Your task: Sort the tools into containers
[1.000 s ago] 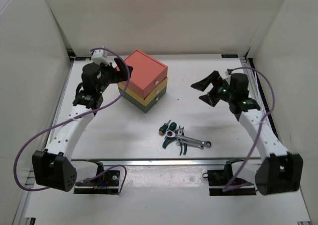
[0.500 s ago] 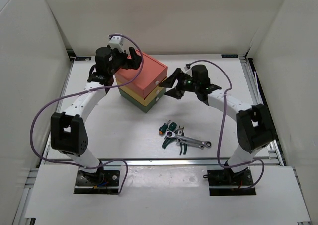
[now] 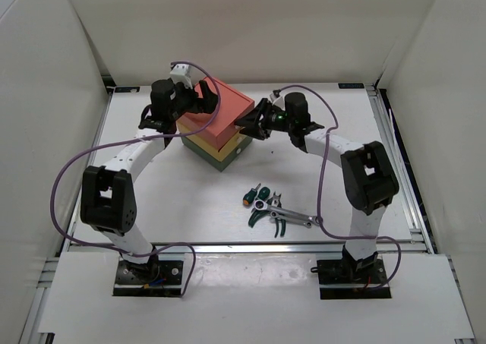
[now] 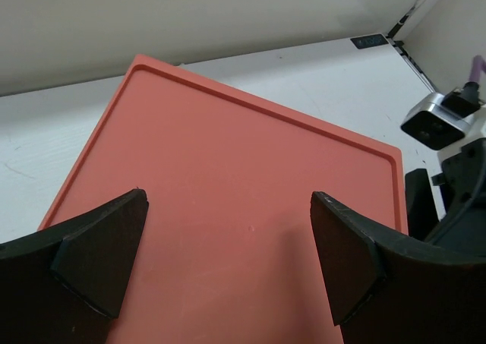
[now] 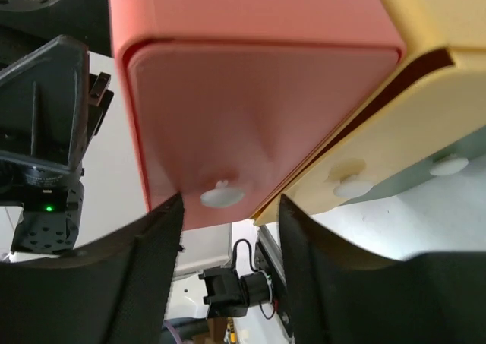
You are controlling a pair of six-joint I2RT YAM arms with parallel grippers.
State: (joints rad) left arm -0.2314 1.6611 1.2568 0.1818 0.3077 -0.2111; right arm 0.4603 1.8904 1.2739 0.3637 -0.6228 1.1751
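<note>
The containers are a stack of three drawer boxes: salmon-red top (image 3: 222, 107), yellow middle (image 3: 215, 146), dark green bottom (image 3: 222, 162). My left gripper (image 3: 201, 99) is open above the salmon lid (image 4: 243, 169), and nothing lies between its fingers (image 4: 102, 253). My right gripper (image 3: 250, 121) is at the stack's front, open, its fingertips on either side of the salmon drawer's white knob (image 5: 222, 196) with a gap on each side. The tools lie on the table nearer the arm bases: silver ratchet wrench (image 3: 295, 218), green-handled pliers (image 3: 260, 215), orange screwdriver (image 3: 247, 197) and green screwdriver (image 3: 257, 189).
The yellow drawer's knob (image 5: 351, 184) and the green drawer's knob (image 5: 449, 164) sit just right of my right fingers. White walls enclose the table on three sides. A purple cable (image 3: 326, 177) loops beside the right arm, close to the tools.
Both arms swung inward to the stack: the left one over the salmon lid, the right one up to the drawer fronts. The right jaws have narrowed around the knob.
</note>
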